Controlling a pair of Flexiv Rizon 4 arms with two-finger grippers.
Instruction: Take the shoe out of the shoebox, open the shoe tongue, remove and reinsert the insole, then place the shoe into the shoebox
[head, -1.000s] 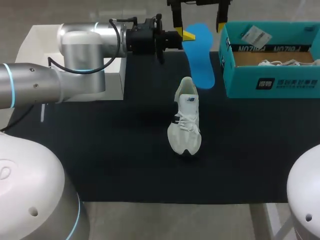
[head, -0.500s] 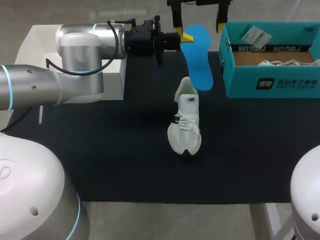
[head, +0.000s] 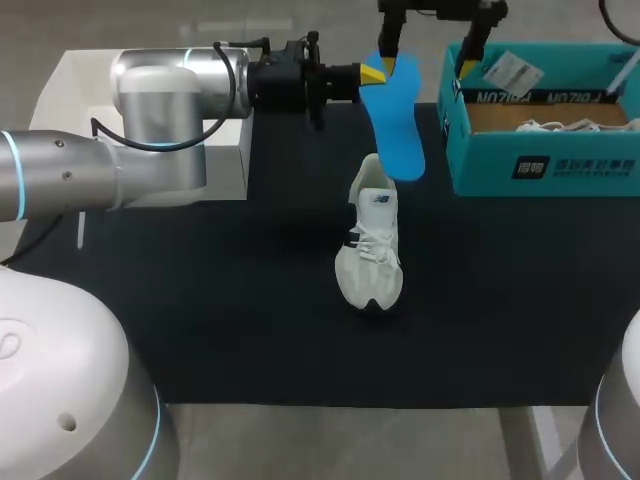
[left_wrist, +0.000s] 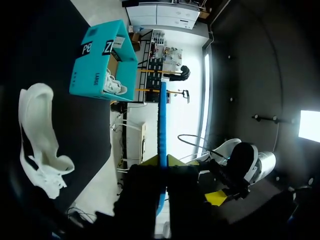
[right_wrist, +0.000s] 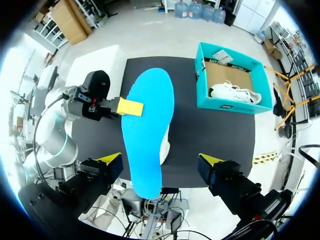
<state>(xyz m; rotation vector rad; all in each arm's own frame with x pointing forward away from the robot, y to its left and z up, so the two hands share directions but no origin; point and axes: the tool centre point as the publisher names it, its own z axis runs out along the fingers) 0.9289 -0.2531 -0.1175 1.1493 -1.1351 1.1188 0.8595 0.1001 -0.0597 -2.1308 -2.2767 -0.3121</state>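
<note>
A blue insole (head: 397, 120) hangs in the air over the table's far side, with my left gripper (head: 374, 72) shut on its edge. In the left wrist view the insole (left_wrist: 162, 120) shows edge-on, pinched by the gripper (left_wrist: 162, 161). The white shoe (head: 370, 240) stands upright on the black mat, its heel under the insole's lower end. My right gripper (head: 430, 45) is open, close to the insole's upper end. In the right wrist view its gripper (right_wrist: 160, 160) straddles the insole (right_wrist: 147, 130) from above without touching it, and the shoe (right_wrist: 165, 146) is mostly hidden below.
The open teal shoebox (head: 545, 170) stands at the far right, with a second white shoe (head: 560, 126) and a paper tag inside. A white box (head: 70, 70) sits at the far left behind my left arm. Black mat covers the table.
My right gripper has shifted to the right, toward the shoebox, still open. The left gripper and insole have barely moved.
</note>
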